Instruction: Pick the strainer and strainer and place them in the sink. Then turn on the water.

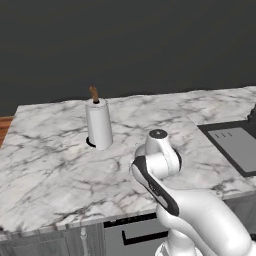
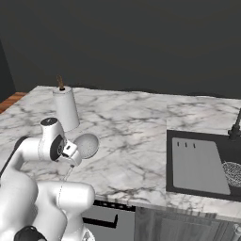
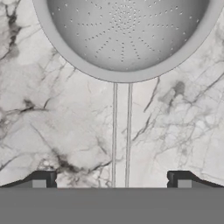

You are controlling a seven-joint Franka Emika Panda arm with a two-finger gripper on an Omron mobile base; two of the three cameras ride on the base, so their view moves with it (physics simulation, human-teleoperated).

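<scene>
A silvery-grey strainer (image 3: pixel 127 35) lies on the marble counter, its mesh bowl at the top of the hand view. Its thin two-wire handle (image 3: pixel 121 131) runs down toward me, passing between my fingertips and on beneath the hand. My gripper (image 3: pixel 113 180) hovers above the handle's end, open, with the handle between its fingers, not yet clamped. In the right base view this strainer (image 2: pixel 88 144) sits just past my wrist, partly hidden by the hand. A second strainer (image 2: pixel 233 172) rests in the black sink (image 2: pixel 226 150), right of the grey drainboard (image 2: pixel 195 164). The black tap (image 2: pixel 235 128) stands behind the basin; I see no water.
A white paper towel roll (image 1: pixel 98 125) on a brown-topped holder stands upright on the counter behind the strainer, also in the right base view (image 2: pixel 66 109). The sink (image 1: pixel 235 145) lies at the right. The counter's front edge runs just below my arm (image 1: pixel 155 160).
</scene>
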